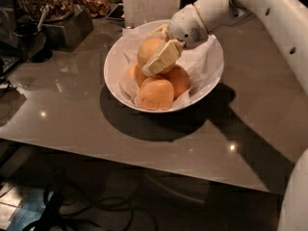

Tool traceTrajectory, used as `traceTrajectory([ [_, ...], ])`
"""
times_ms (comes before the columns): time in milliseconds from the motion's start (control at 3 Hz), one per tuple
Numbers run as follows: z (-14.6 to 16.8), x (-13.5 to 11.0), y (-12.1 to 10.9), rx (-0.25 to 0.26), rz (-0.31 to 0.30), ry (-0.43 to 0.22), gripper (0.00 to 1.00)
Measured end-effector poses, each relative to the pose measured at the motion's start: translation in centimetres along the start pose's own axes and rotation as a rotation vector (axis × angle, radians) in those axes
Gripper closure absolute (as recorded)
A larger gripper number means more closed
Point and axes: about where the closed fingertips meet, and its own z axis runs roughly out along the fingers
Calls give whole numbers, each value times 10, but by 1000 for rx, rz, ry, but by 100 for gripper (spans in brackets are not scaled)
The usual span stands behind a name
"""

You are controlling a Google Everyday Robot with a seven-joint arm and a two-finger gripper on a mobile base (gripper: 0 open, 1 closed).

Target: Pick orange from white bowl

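Observation:
The white bowl (pixel 111 67), lined with crumpled white paper, stands in the middle of the grey table (pixel 62 109). The orange (pixel 146 48) lies on top of the pile, yellower than the three deeper-orange fruits (pixel 155 93) under and around it. My gripper (pixel 150 52) reaches in from the upper right. It straddles the orange, with one pale finger (pixel 161 60) lying across its front and the other behind it. The fingers are closed against the fruit, which still rests on the pile.
A box with jars of nuts (pixel 45 4) stands at the back left, and a dark cup with a spoon (pixel 30 43) stands beside it. A white box (pixel 151 1) is right behind the bowl. My white arm (pixel 269 13) crosses the right side. Cables lie on the floor below the table's front edge.

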Motion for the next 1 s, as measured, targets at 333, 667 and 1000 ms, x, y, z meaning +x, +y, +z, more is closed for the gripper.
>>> traceTrajectory([
  [333,0,0,0,0,0,0,100],
  [667,-2,-3,0,0,0,0,100],
  [1000,-28,-2,14,61,-7,-71,100],
])
